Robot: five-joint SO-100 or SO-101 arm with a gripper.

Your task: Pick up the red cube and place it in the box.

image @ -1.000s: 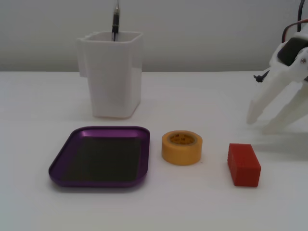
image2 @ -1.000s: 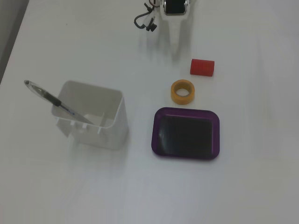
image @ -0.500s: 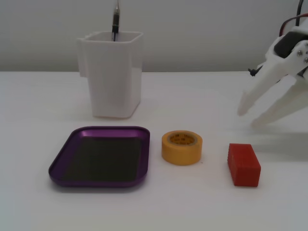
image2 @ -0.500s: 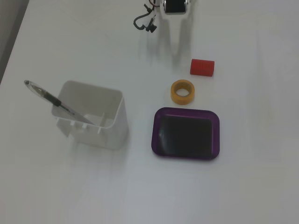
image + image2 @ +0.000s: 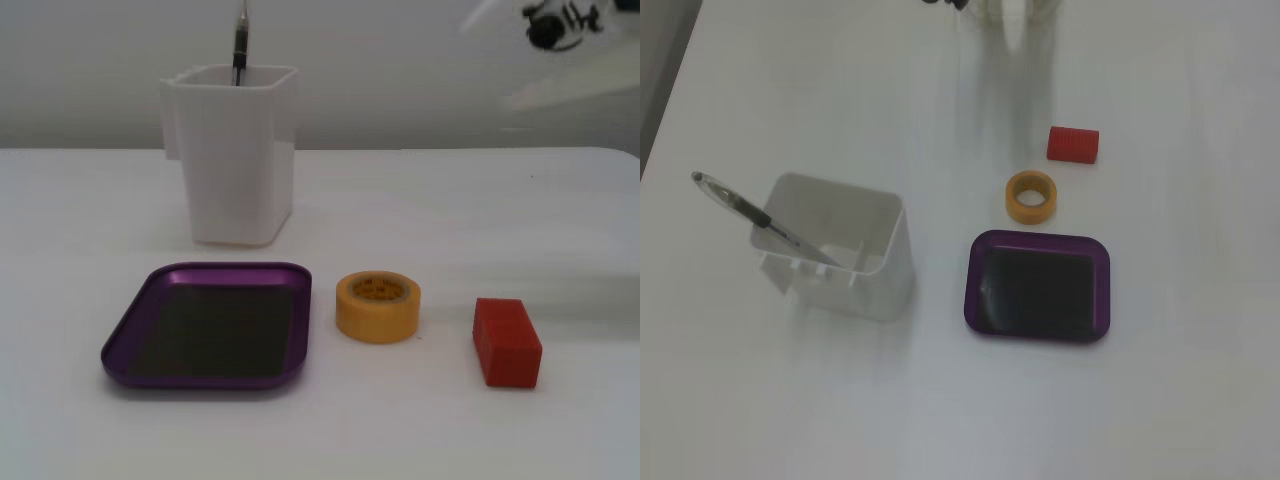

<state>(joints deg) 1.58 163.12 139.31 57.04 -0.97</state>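
Open table surrounds the red cube (image 5: 507,341); only the tape roll (image 5: 377,306) stands between it and the box (image 5: 124,352).

**A plain office or hobby desk**

This looks like an office-style workspace. A bare white desk (image 5: 400,440) fills both fixed views, backed by a blank pale wall. In a fixed view, at 10 o'clock stands a white plastic desk organiser (image 5: 232,155) with a pen (image 5: 240,45) in it; a roll of yellow tape (image 5: 377,306) sits near the centre. Blurred white robot-arm parts (image 5: 560,40) at 1 o'clock suggest a tabletop robotics setup.
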